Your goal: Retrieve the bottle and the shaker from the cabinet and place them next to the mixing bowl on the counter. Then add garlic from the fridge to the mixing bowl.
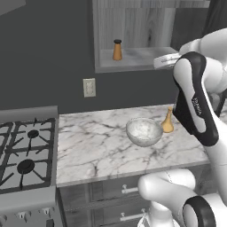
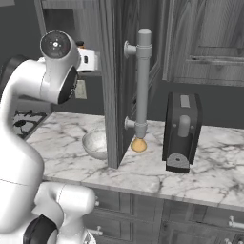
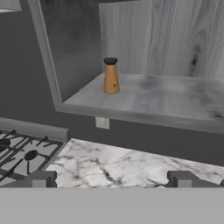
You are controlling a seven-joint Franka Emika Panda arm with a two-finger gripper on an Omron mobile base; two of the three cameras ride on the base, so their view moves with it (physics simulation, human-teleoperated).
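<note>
Golden-tan bottle [image 1: 167, 120] already on counter [image 1: 97, 146], just beside mixing bowl [image 1: 144, 131]. Shaker [image 3: 110, 76] upright on cabinet [image 3: 148, 94] shelf, untouched. Tool [image 3: 112, 180] spread wide, empty, facing shelf. Left to do: shaker, then garlic.

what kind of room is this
A rendered home kitchen, it seems: a gas stove beside a white marble counter with a mixing bowl on it, and a grey wall cabinet above holding a shaker.
</note>
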